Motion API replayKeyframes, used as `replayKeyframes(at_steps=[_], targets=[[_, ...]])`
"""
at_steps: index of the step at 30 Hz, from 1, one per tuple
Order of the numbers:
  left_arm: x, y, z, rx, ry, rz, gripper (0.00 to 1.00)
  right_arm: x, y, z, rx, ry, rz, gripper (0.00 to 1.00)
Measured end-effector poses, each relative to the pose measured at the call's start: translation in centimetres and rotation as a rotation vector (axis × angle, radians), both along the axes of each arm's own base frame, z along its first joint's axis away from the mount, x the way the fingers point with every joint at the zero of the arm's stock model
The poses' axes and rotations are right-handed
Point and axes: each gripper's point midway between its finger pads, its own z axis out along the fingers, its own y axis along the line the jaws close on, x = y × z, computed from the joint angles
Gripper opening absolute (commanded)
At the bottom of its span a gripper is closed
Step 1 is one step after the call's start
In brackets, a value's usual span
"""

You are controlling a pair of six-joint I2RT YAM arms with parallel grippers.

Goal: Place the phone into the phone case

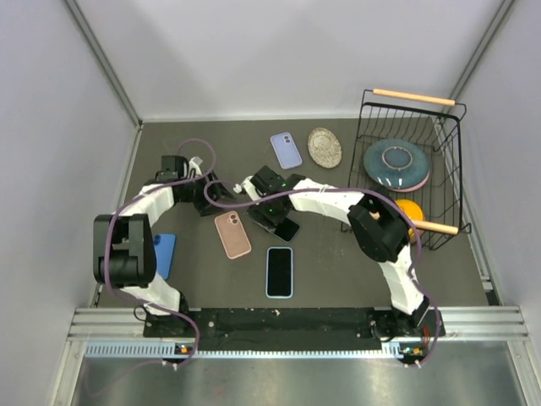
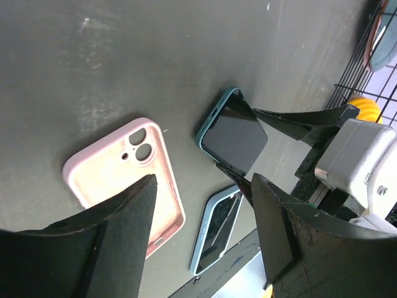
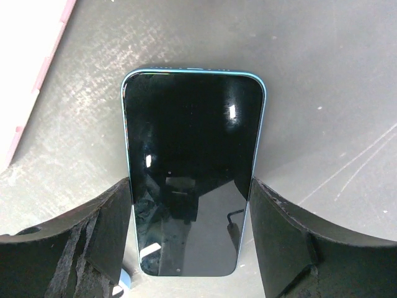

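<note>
A phone (image 3: 189, 124) with a black screen and a teal rim sits between the fingers of my right gripper (image 3: 190, 186), which press on its two long edges. In the left wrist view this phone (image 2: 234, 135) stands tilted, one end raised off the table. An empty pink phone case (image 1: 232, 234) lies open side up just left of it. My left gripper (image 2: 203, 186) hangs open above the table beside the pink case (image 2: 118, 174), holding nothing. From the top, the right gripper (image 1: 279, 222) and left gripper (image 1: 226, 196) are close together at mid-table.
A second phone in a light blue case (image 1: 280, 271) lies near the front. A blue case (image 1: 165, 254) sits by the left arm, a lilac case (image 1: 286, 150) and a speckled plate (image 1: 325, 146) at the back. A wire basket (image 1: 448, 173) stands at right.
</note>
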Motion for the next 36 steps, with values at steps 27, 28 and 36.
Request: replayKeyframes(at_steps=[27,28,36], targets=[[-2.2,-9.2,-0.5,-0.164,0.033,-0.363,0.18,-1.7,1.1,5.7,0.3,-0.122,0.121,0.58],[-2.3,-9.3,-0.3,-0.171,0.032,-0.365,0.12,-1.7,1.2,5.7,0.303,-0.122,0.122,0.63],[-2.4,-8.4,0.1,-0.151,0.027,-0.301,0.0,-1.8,1.4,6.8,0.347,-0.115,0.067,0.86]])
